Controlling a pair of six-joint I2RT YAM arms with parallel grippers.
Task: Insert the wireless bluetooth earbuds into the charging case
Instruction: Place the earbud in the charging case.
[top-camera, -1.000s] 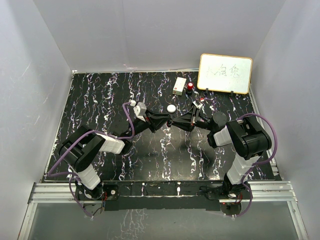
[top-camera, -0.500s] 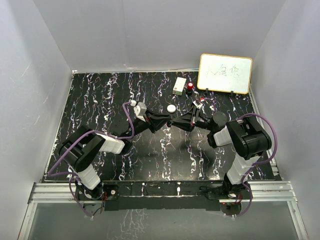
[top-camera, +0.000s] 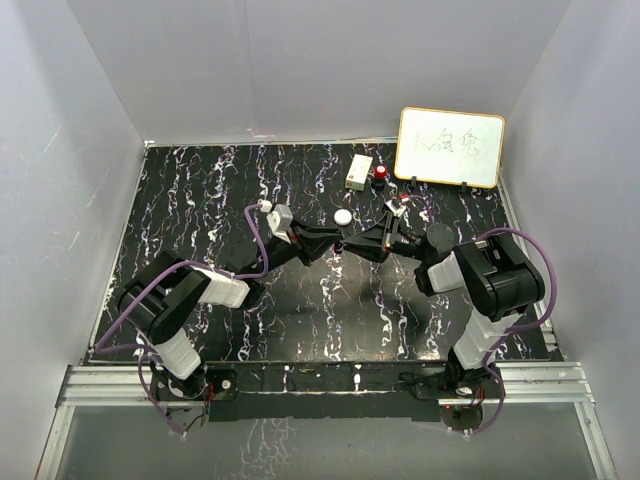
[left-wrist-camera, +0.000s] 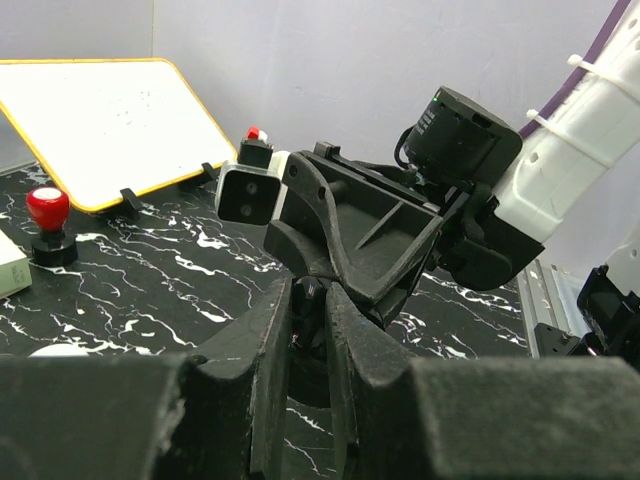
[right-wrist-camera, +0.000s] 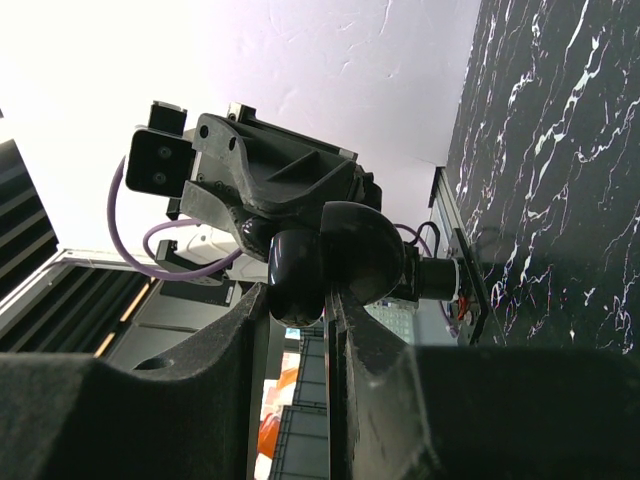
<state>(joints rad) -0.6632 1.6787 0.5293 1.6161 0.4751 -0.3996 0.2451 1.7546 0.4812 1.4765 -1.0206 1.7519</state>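
My two grippers meet tip to tip above the middle of the table. My left gripper (top-camera: 337, 246) is shut on a tiny black earbud (left-wrist-camera: 307, 297) with a red dot, pinched between its fingertips. My right gripper (top-camera: 354, 243) is shut on the black rounded charging case (right-wrist-camera: 298, 272), whose round lid (right-wrist-camera: 368, 250) stands open beside it. The earbud sits right at the case, with a dark round part of the case (left-wrist-camera: 309, 380) just below it. I see no second earbud.
A white round puck (top-camera: 343, 216) lies just behind the grippers. A white box (top-camera: 358, 172) and a red button (top-camera: 381, 175) stand at the back. A whiteboard (top-camera: 450, 147) leans at the back right. White walls enclose the table.
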